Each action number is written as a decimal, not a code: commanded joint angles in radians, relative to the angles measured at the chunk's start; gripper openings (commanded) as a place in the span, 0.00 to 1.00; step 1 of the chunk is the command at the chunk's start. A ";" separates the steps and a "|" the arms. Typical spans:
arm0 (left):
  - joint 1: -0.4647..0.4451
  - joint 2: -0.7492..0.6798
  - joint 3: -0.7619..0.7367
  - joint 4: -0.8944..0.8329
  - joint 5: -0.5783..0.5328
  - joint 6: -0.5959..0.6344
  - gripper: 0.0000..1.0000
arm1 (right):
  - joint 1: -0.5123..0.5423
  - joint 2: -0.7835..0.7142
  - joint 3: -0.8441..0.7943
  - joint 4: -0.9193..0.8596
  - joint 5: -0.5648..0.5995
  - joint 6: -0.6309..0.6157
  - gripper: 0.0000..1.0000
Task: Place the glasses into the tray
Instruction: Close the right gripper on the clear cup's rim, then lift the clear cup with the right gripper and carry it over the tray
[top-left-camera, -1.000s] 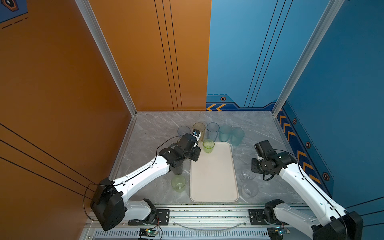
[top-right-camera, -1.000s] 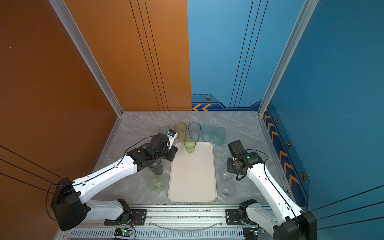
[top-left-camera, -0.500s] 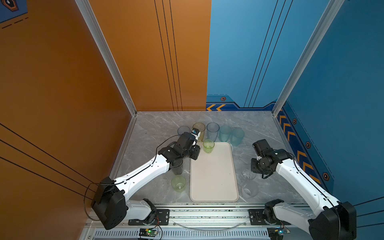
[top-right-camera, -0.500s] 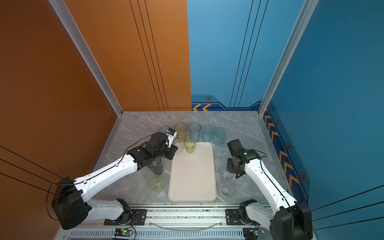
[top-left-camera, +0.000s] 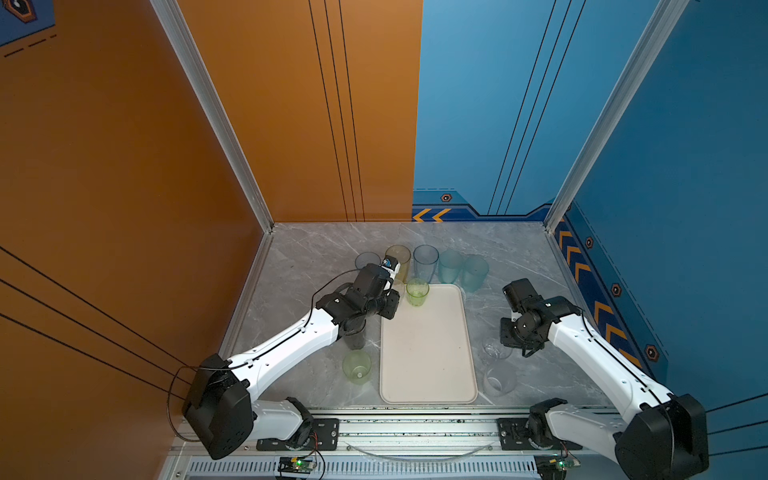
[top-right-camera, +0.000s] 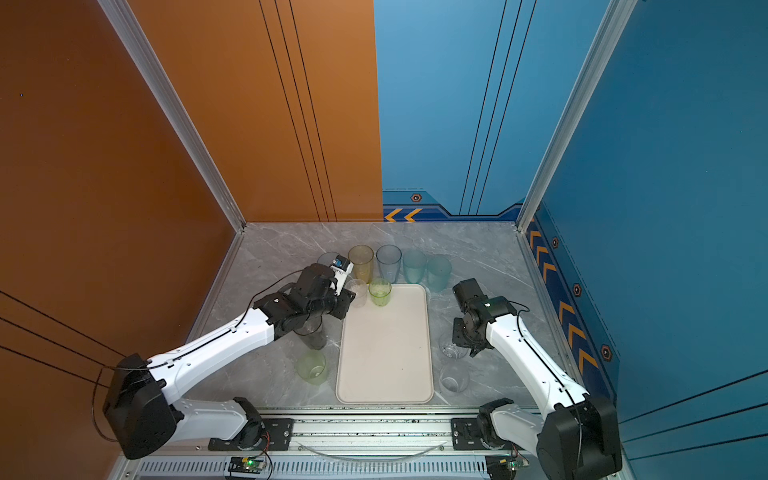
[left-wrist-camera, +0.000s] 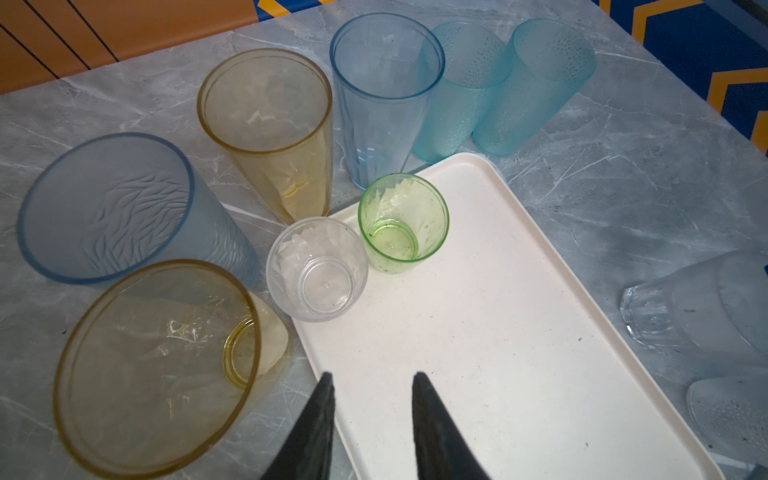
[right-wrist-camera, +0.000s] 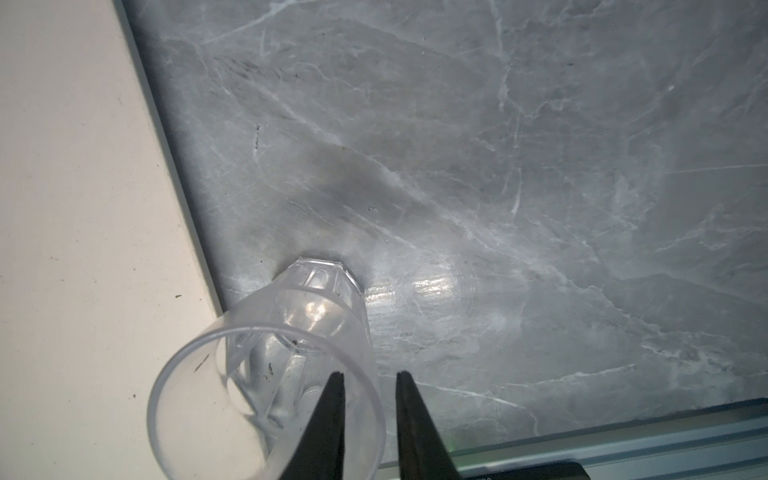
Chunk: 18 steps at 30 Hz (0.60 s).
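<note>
Right gripper (right-wrist-camera: 370, 376) hangs over a tall clear plastic tumbler with a faceted foot (right-wrist-camera: 257, 353). Its black tapered fingers (right-wrist-camera: 328, 415) stand slightly apart and straddle the tumbler's wall, one inside the rim and one outside, with a sliver of gap on each side. This tumbler stands upright on the grey marble-patterned tabletop (right-wrist-camera: 540, 166), just beside the right long edge of the flat cream-white rectangular tray (top-left-camera: 428, 353). Left gripper (left-wrist-camera: 372, 376) hovers over the tray's far left part, jaws spread, nothing between them. A short green translucent tumbler (left-wrist-camera: 401, 224) stands inside the tray at its far left corner. A short clear tumbler (left-wrist-camera: 318, 270) sits just beside it at the rim; whether on or off the tray I cannot tell. Beyond the far edge stand a tall yellow tumbler (left-wrist-camera: 266, 124), a pale blue tumbler (left-wrist-camera: 386, 95) and a teal dimpled tumbler (left-wrist-camera: 465, 83) with its twin (left-wrist-camera: 544, 83). A small blue-and-white label (top-left-camera: 388, 262) on the left wrist is too small to read.
</note>
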 joint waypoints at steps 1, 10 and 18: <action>0.009 0.005 0.002 0.004 0.019 0.015 0.33 | -0.007 0.014 -0.012 0.004 -0.017 -0.015 0.21; 0.012 0.006 -0.002 -0.001 0.015 0.018 0.33 | -0.005 0.059 -0.018 0.026 -0.047 -0.028 0.18; 0.015 0.011 -0.002 -0.001 0.014 0.018 0.33 | 0.003 0.055 -0.020 0.039 -0.036 -0.028 0.13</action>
